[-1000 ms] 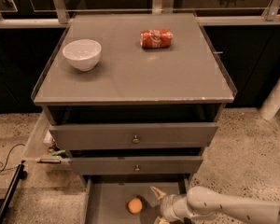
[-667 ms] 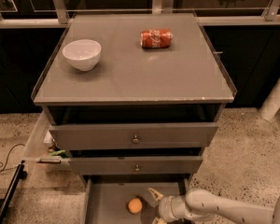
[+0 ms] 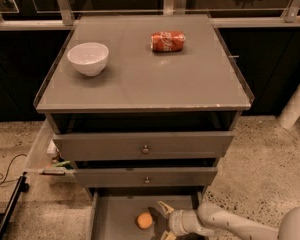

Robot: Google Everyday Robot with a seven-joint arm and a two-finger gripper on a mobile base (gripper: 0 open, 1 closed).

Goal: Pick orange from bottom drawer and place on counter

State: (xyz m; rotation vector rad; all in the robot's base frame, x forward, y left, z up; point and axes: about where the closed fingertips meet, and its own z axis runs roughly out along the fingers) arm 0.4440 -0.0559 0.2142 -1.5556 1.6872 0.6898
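The orange point(image 3: 144, 220) lies on the floor of the pulled-out bottom drawer point(image 3: 115, 219), near its middle. My gripper point(image 3: 159, 220) reaches in from the right, low inside the drawer, just right of the orange. Its fingers are spread apart and hold nothing; one fingertip point(image 3: 163, 205) points up and left past the fruit. The counter point(image 3: 145, 79) is the flat grey cabinet top above.
A white bowl point(image 3: 88, 58) stands on the counter's left rear and a red crushed soda can point(image 3: 167, 41) lies at its rear middle. Two wider drawers with round knobs point(image 3: 145, 148) jut out above the bottom drawer. Cables and a black bar point(image 3: 10, 204) lie on the floor at left.
My gripper has moved a little left inside the bottom drawer, closer to the orange. The orange has not moved.
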